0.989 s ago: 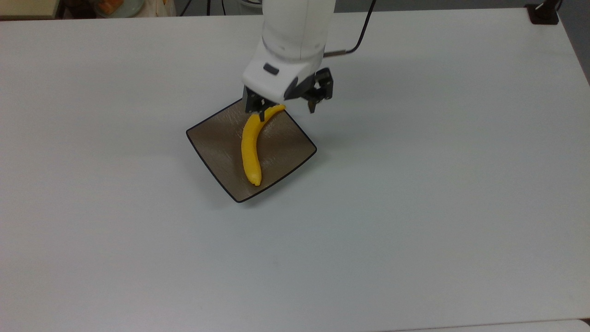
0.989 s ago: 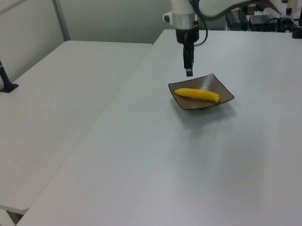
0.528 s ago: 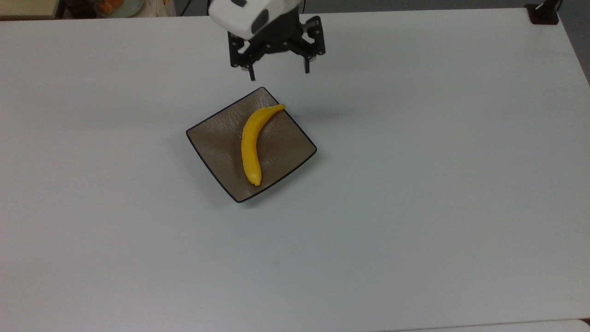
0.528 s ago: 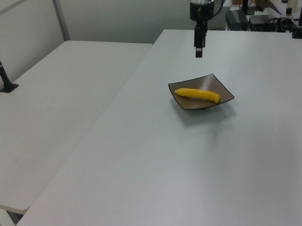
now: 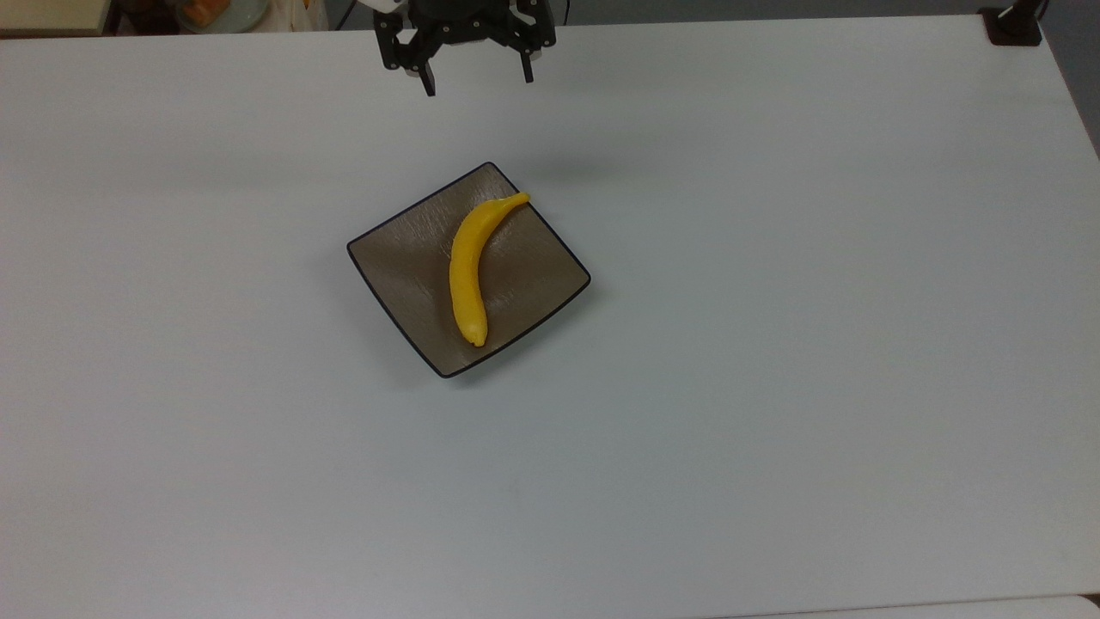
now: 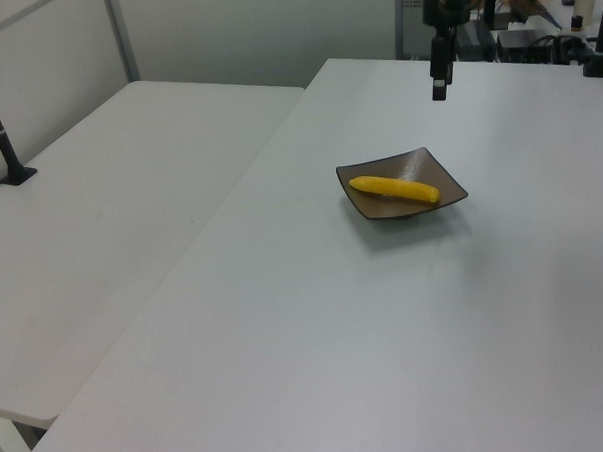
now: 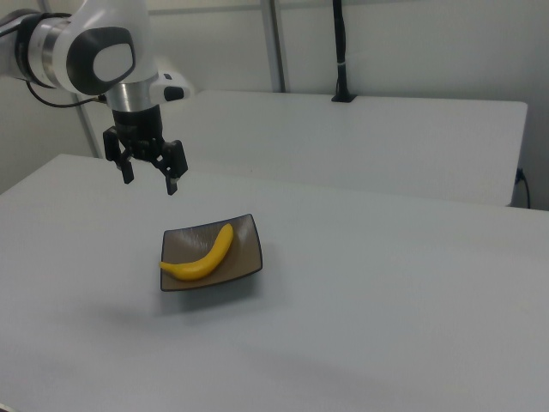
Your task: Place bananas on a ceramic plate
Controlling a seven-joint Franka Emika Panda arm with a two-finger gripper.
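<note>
pincer (image 5: 474,82): fingers spread wide, holding nothing, raised clear of the plate
banana (image 5: 468,268): lies flat across the plate, stem tip at the rim on the top view's upper right
plate (image 5: 404,258): sits mid-counter (image 5: 773,344)

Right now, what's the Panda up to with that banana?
Nothing is in its grip. The banana lies across the square brown plate on the white table, its stem end poking over one edge. The gripper hangs above the table beyond the plate, jaws open and empty. The placing looks done.
</note>
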